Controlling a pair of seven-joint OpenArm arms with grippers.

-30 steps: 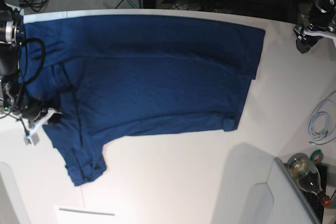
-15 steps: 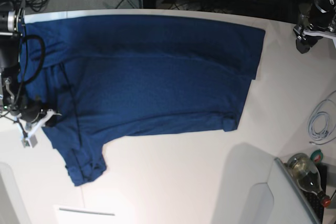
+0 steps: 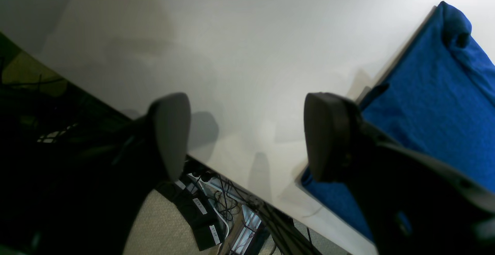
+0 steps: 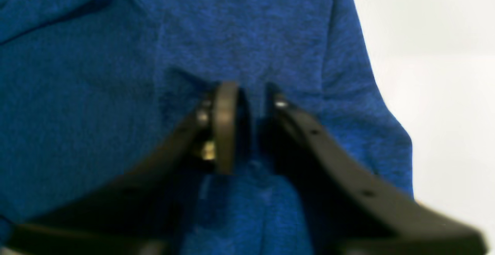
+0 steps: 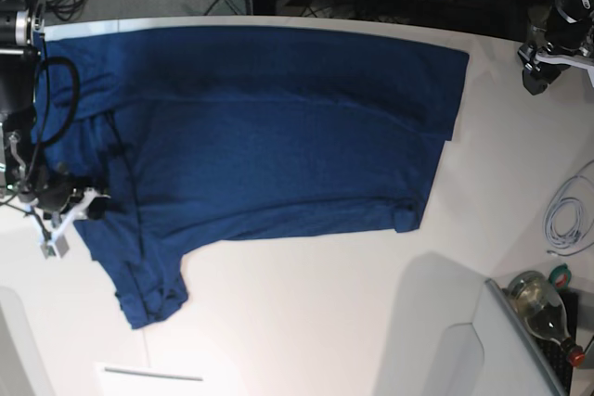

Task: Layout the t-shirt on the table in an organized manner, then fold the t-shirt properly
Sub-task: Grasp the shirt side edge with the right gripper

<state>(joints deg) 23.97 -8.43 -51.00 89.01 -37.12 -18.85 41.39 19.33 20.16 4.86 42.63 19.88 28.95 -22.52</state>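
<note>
Seen from its own wrist, our right gripper (image 4: 247, 127) stands with its jaws a narrow gap apart, low over the t-shirt (image 5: 269, 136) near a sleeve; a small ridge of blue fabric rises toward that gap, but the blurred close-up does not let us tell whether any cloth is pinched. Our left gripper (image 3: 247, 135) hangs wide open and empty above bare white table (image 5: 325, 322) at the far corner, with the shirt's hem just beside one finger.

The garment lies spread across the table, back half flat and largely smooth, one long crease running along its middle. We judge the folding only begun: the near sleeve at the lower left is bunched and turned under, and a small corner of the hem is flipped up. The far side with its sleeve has been folded in over the body, so the near side and the rest of the folding remain.

Around the work, a coiled white cable (image 5: 568, 215) and a glass bottle (image 5: 543, 308) sit off to one side, well apart from the cloth. A low white panel (image 5: 153, 377) lies near the table's front edge. Nothing rests on the shirt itself.
</note>
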